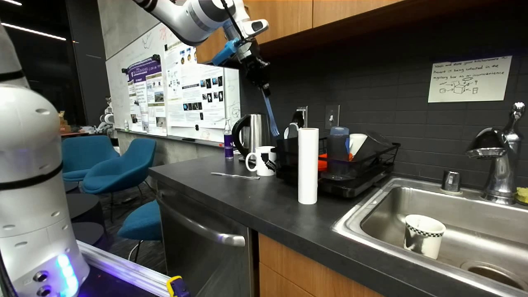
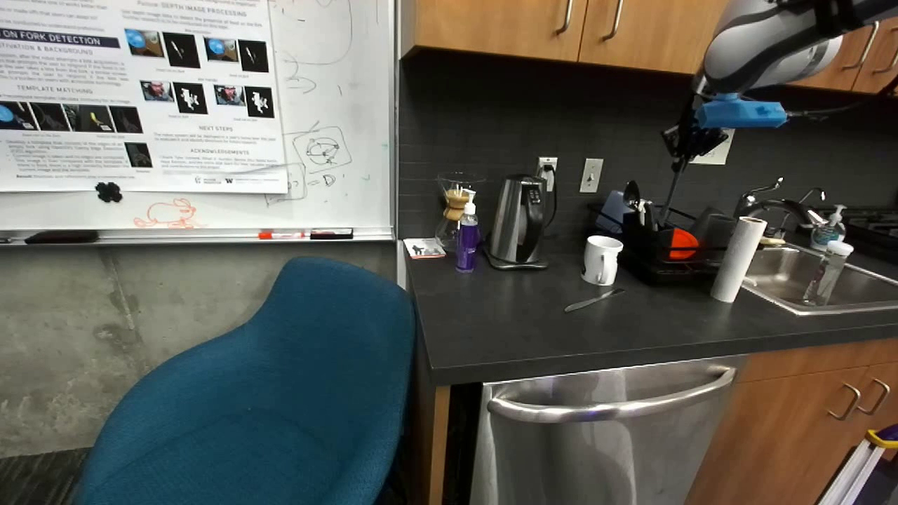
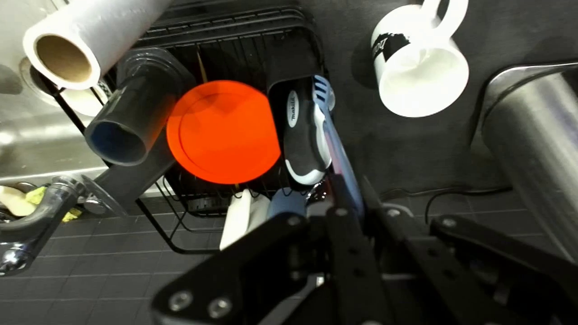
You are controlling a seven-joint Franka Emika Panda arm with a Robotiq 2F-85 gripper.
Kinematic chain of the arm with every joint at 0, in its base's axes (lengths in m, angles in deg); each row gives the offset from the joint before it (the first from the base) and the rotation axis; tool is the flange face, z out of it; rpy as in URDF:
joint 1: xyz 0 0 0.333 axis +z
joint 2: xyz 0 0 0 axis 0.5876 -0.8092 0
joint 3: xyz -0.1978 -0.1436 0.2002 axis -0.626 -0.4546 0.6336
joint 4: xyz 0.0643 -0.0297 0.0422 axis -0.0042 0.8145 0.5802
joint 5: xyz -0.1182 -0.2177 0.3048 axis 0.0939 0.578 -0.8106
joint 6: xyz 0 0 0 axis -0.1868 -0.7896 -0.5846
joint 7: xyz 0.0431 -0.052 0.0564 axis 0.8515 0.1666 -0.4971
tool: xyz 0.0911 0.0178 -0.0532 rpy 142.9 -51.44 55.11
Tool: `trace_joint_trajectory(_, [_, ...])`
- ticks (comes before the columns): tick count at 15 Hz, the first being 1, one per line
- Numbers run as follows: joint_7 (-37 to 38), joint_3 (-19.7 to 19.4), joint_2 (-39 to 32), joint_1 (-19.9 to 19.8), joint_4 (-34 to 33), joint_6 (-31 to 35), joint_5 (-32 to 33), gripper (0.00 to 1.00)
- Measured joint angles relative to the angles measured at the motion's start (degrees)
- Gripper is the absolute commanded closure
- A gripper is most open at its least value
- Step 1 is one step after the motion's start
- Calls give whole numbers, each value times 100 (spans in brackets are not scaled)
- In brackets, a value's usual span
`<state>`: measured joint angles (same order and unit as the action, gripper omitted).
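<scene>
The claw (image 3: 354, 201), jaws nearly together, pinches the blue fork (image 3: 337, 140) by its handle, tines down by the edge of the black utensil holder (image 1: 287, 152), where slight sideways drift could snag them and twist the fork loose toward the white mug (image 3: 417, 63).

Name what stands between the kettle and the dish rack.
A white mug stands between the kettle and the dish rack, as an exterior view shows.
</scene>
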<state>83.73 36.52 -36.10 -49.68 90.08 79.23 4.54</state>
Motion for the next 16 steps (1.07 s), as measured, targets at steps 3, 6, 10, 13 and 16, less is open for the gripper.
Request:
trace_joint_trajectory(3, [-305, 96, 406, 45, 231, -46, -213, 98])
trace_joint_trajectory(6, [-629, 149, 642, 141, 430, -31, -429, 98])
trace_joint_trajectory(10, [-1089, 163, 660, 265, 708, 347, -591, 98])
trace_joint_trajectory(13, [-1359, 188, 564, 270, 901, 855, -555, 98])
trace_joint_trajectory(16, [-1613, 184, 359, 270, 946, 1158, -574, 98])
